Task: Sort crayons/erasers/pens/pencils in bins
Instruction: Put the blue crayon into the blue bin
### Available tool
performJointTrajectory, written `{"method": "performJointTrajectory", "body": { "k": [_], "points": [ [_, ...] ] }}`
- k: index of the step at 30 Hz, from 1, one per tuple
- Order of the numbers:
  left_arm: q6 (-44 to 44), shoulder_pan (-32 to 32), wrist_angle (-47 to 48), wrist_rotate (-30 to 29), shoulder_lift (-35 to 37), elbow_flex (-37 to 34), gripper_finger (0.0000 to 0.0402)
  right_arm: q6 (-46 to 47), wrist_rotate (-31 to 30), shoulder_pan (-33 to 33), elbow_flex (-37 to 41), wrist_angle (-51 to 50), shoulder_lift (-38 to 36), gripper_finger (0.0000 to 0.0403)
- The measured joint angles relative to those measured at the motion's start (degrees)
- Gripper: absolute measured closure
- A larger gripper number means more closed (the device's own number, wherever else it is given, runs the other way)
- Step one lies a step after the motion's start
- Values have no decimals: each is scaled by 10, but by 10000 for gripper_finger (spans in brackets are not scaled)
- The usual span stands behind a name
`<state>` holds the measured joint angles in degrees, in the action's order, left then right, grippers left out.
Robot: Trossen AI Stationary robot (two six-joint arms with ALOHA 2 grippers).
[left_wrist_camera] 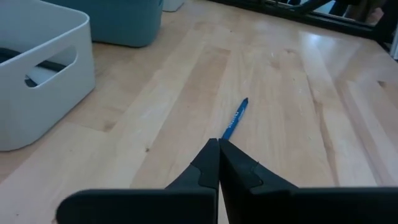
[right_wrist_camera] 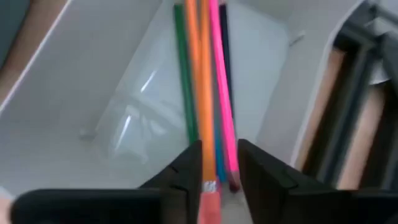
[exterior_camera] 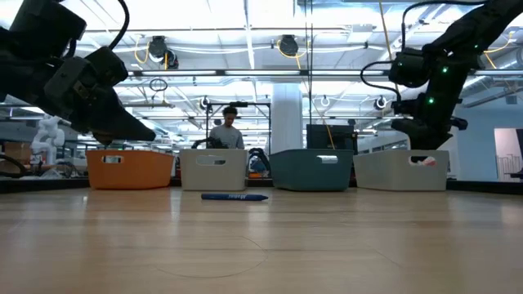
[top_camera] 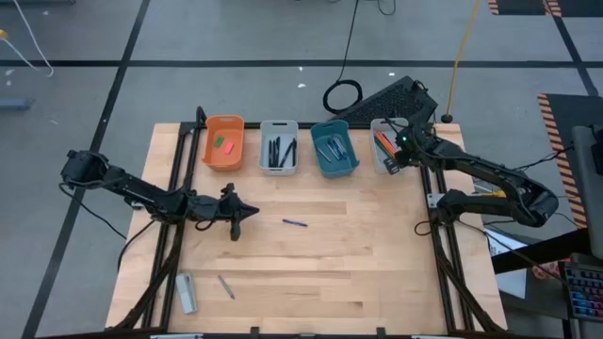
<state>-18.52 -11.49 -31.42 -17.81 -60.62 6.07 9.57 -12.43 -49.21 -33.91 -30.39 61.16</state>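
Four bins stand in a row at the table's far side: orange (top_camera: pixel 224 141) with a green and a pink eraser, white (top_camera: pixel 279 146) with dark pens, teal (top_camera: pixel 334 148), and white (top_camera: pixel 384 143) with coloured sticks. A blue pen (top_camera: pixel 295 222) lies on the bare wood. My left gripper (top_camera: pixel 249 212) is shut and empty, just left of the pen (left_wrist_camera: pixel 235 119). My right gripper (right_wrist_camera: pixel 219 163) hangs open over the rightmost white bin (right_wrist_camera: pixel 93 93). An orange stick (right_wrist_camera: pixel 204 87) runs between its fingers, down among green and pink sticks. My left gripper touches nothing. My right gripper points down into the bin, and the orange stick's reddish end (right_wrist_camera: pixel 210 200) lies in the gap close against one finger (right_wrist_camera: pixel 186 171); I cannot tell whether that finger touches it.
A grey pencil (top_camera: pixel 226 286) and a pale grey object (top_camera: pixel 186 293) lie near the table's front left corner. Dark frame rails run along the left (top_camera: pixel 179 169) and right sides of the table. A person (exterior_camera: pixel 227 131) sits in the room beyond the bins.
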Motion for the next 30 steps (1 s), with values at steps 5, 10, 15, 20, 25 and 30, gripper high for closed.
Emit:
{"method": "performJointTrajectory", "body": {
  "k": [5, 10, 15, 20, 25, 30],
  "points": [
    [-2, 7, 15, 3, 0, 0, 393, -6, -10, 6, -9, 2, -38, 265],
    [-6, 33, 18, 26, -2, 0, 398, -19, 19, 69, -13, 10, -92, 281],
    [-9, 56, 26, 39, -2, 0, 399, 9, 66, 200, 2, 111, -101, 358],
    [-8, 58, 26, 40, -2, 0, 400, 29, 19, 350, 8, 223, -49, 397],
    [-6, 62, 27, 38, -2, 0, 396, 50, -28, 460, 8, 346, 31, 392],
    [-4, 73, 25, 28, -2, 0, 398, 54, -52, 523, 1, 442, 116, 392]
  ]
}}
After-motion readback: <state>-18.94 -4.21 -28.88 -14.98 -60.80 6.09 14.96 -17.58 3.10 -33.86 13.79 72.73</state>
